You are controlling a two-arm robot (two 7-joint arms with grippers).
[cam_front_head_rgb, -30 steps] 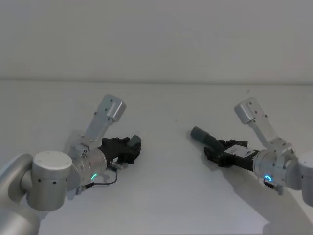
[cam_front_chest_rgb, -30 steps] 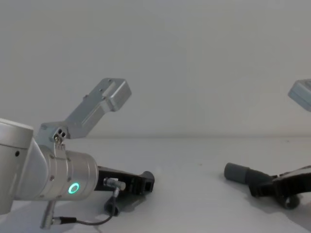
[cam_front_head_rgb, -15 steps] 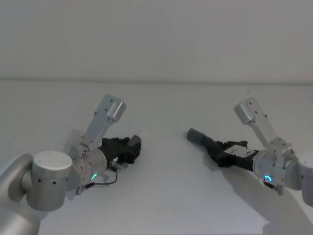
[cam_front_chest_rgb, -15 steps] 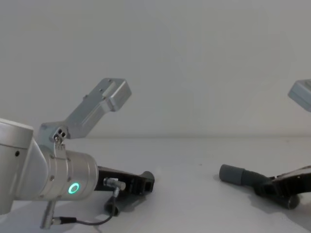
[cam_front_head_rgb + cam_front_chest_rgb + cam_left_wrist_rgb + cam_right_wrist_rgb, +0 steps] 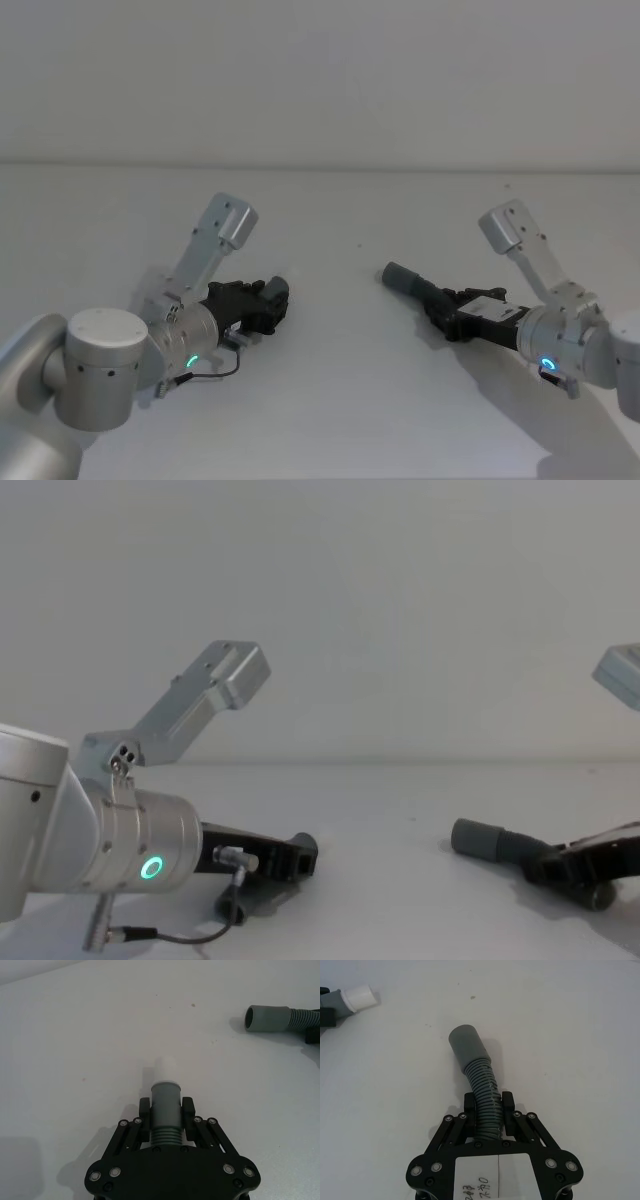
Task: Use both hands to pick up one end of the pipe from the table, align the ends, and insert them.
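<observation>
Head view has the left gripper (image 5: pixel 275 297) low over the white table (image 5: pixel 330 400) on the left side, with its fat silver wrist (image 5: pixel 195 330) closest to the camera. Left wrist view is clearer. The two black fingers (image 5: pixel 144 1117) are squeezed in on the left hose piece (image 5: pixel 165 1102), one on each side, gripping around where the ribs meet the smooth grey cuff. That piece sticks straight out past the fingertips and ends in the pale tip (image 5: pixel 166 1066), which aims toward the middle of the table. Its shadow lands just beside it, and I honestly can't tell if the tip touches the surface or hangs a hair above it.

Between the two pieces it's just bare table, so they're well apart and not joined.

Over on the right, the right hose piece (image 5: pixel 420 286) ends in the grey sleeve (image 5: pixel 399 275), whose open mouth faces back toward the left one. The right gripper (image 5: pixel 438 308) has it by the ribbed part, fingers clamped tight on both sides. In the right wrist view the hose bends off a bit to one side beyond the grip. Chest view puts that sleeve low and close to the table, with the right gripper coming in at the lower right edge.
</observation>
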